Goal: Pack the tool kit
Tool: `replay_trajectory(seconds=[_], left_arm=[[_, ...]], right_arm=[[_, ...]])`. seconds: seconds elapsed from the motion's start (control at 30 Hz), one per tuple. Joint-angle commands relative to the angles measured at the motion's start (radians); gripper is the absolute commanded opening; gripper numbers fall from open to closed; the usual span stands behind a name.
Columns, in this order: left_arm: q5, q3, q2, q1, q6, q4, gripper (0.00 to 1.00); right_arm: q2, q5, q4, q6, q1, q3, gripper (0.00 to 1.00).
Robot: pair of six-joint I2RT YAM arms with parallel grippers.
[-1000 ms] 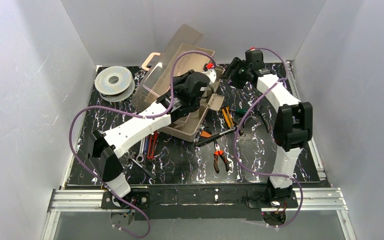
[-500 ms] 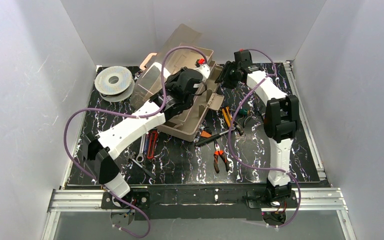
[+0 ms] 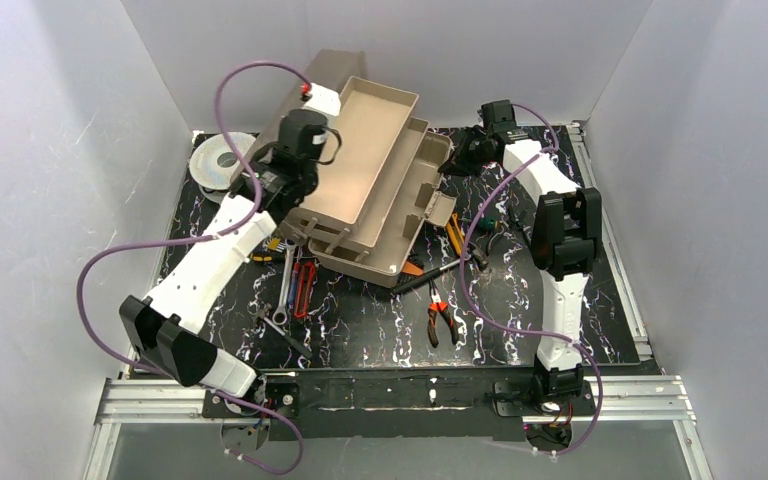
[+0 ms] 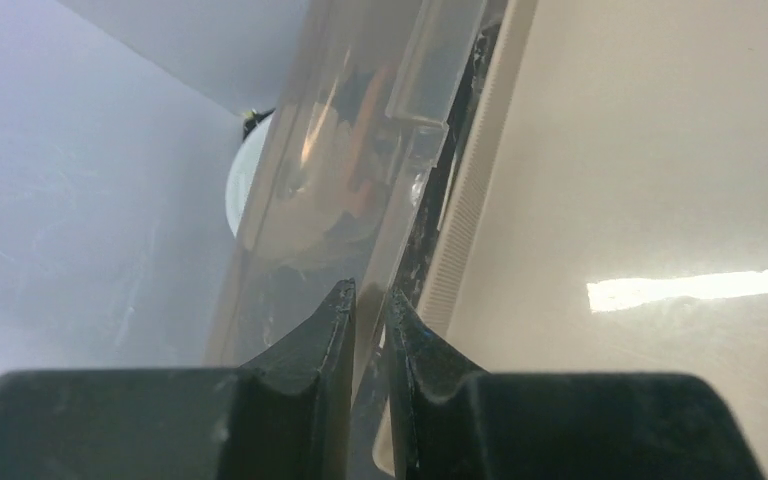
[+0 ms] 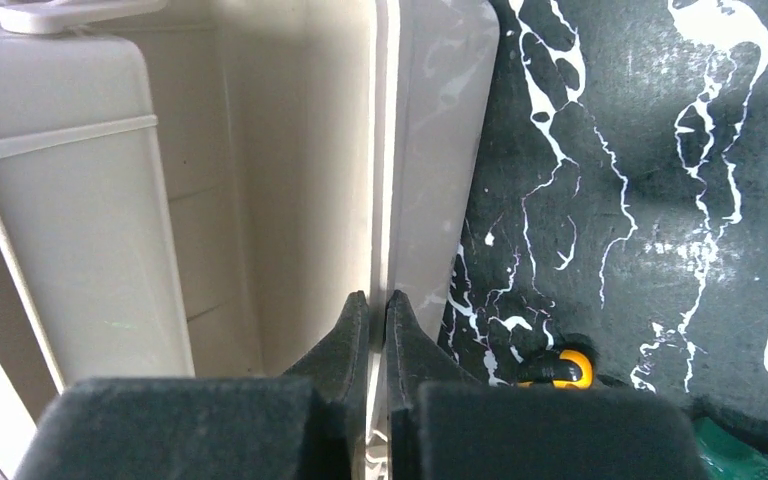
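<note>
The tan toolbox (image 3: 385,252) stands open in the top view, its cantilever trays (image 3: 365,150) fanned up toward the back left. My left gripper (image 3: 303,128) is at the raised translucent brown lid (image 3: 332,62). In the left wrist view my left gripper (image 4: 370,296) is shut on the lid's edge (image 4: 332,170), with a tan tray (image 4: 650,170) to its right. My right gripper (image 3: 458,160) is at the box's right end. The right wrist view shows my right gripper (image 5: 378,300) shut on the thin toolbox wall (image 5: 310,150). Orange pliers (image 3: 441,320), wrenches (image 3: 284,288) and screwdrivers (image 3: 455,233) lie loose on the mat.
A round grey spool (image 3: 218,160) sits at the back left, partly behind my left arm. A black-handled tool (image 3: 430,276) lies in front of the box. A yellow-tipped tool (image 5: 570,368) lies just right of my right fingers. White walls enclose the black marbled mat (image 3: 360,330).
My left gripper has swung up and to the back left with the lid, and the trays have fanned open. My right gripper has closed on the toolbox wall.
</note>
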Motion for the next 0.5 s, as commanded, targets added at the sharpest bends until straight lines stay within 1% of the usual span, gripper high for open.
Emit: replay_trajectory(seconds=[0.0,0.27,0.4,0.47], left_arm=[[0.153,-0.046,-0.047,0.112,-0.191,-0.203,0.00],[0.401,-0.068,-0.005,0.278,-0.309,-0.174,0.00],[0.549,-0.034,0.070,0.354,-0.356,-0.161,0.00],[0.585,0.000,0.112,0.373,-0.364,-0.158,0.00]], right_arm=[[0.010,0.010,-0.017,-0.072,-0.077,0.088,0.01],[0.014,0.009,-0.067,-0.102,-0.129,0.150,0.01],[0.014,-0.002,-0.059,-0.099,-0.143,0.150,0.01],[0.019,-0.008,-0.055,-0.095,-0.146,0.152,0.01]])
